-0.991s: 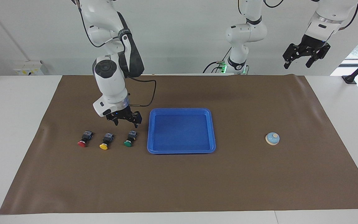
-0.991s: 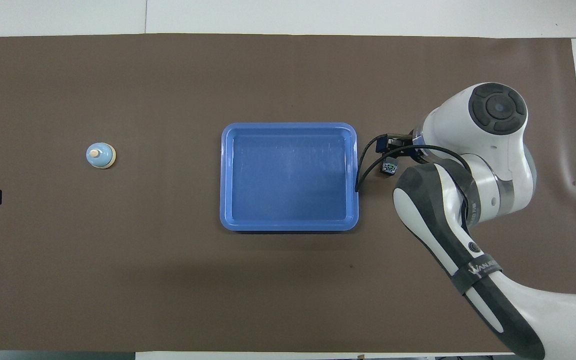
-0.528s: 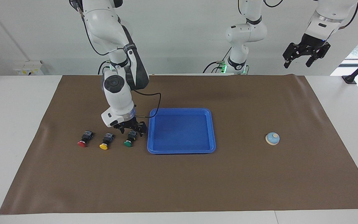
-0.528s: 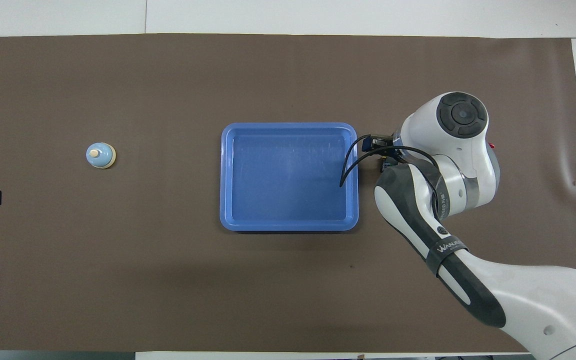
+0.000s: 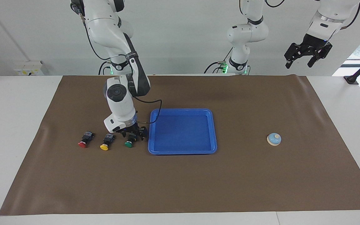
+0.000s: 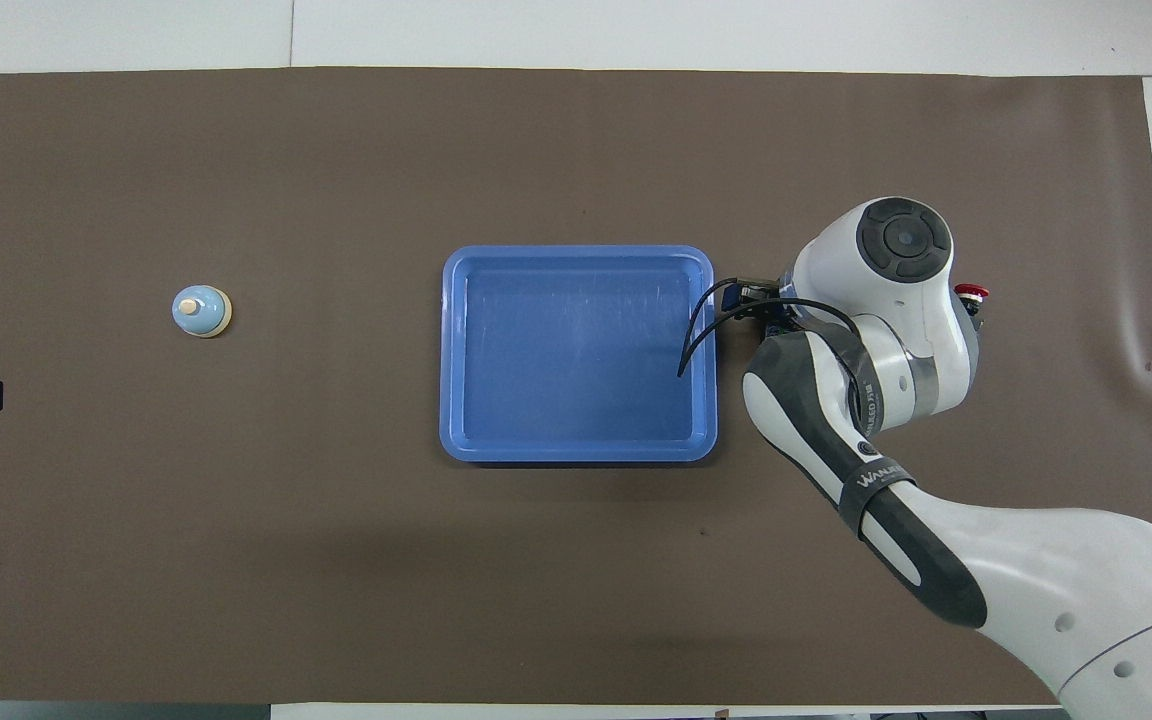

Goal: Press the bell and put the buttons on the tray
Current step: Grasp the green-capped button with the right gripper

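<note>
The red (image 5: 83, 142), yellow (image 5: 105, 144) and green (image 5: 129, 143) buttons lie in a row on the mat, beside the blue tray (image 5: 182, 152) toward the right arm's end. My right gripper (image 5: 132, 135) is down at the green button, open, with its fingers on either side of the black body. I cannot tell whether they touch it. In the overhead view the right wrist hides the green and yellow buttons, and only the red button's cap (image 6: 971, 293) shows. The bell (image 5: 274, 139) (image 6: 201, 311) stands alone toward the left arm's end. My left gripper (image 5: 299, 62) waits open, high above the table edge.
A brown mat (image 5: 180, 184) covers most of the white table. The tray (image 6: 452, 350) holds nothing. A black cable (image 5: 156, 109) from the right wrist loops over the tray's rim nearest the buttons.
The right arm has come almost straight down, so its open gripper now straddles the green button instead of hanging above the mat. The left arm has not moved.
</note>
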You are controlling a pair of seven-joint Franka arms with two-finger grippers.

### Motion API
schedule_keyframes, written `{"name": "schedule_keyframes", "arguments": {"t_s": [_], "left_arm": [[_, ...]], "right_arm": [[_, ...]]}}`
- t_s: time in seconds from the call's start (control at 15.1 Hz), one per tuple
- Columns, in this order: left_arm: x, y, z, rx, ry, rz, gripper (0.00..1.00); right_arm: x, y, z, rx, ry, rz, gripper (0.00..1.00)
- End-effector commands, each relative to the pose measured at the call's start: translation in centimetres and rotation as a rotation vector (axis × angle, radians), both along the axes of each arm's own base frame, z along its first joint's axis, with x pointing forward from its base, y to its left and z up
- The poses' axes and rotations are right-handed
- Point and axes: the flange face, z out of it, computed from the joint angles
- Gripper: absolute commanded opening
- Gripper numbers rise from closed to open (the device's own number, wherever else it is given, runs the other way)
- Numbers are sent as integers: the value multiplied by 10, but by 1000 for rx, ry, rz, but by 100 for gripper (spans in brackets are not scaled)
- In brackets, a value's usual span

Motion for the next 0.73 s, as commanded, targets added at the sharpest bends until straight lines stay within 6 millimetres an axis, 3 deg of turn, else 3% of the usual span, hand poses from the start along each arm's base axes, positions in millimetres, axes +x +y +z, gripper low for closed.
{"name": "schedule_keyframes", "arguments": {"t_s": [0.0,0.4,0.66], "left_arm": [[-5,0,4,-7,3,-5,100],[-5,0,4,-7,3,-5,100],[-5,0,4,-7,5,-5,100]], "right_arm": [[-13,-6,-13,4,-4,-8,99],[-13,-7,-12,0,0,5,94],[-12,-7,-10,-2,6,5,83]]}}
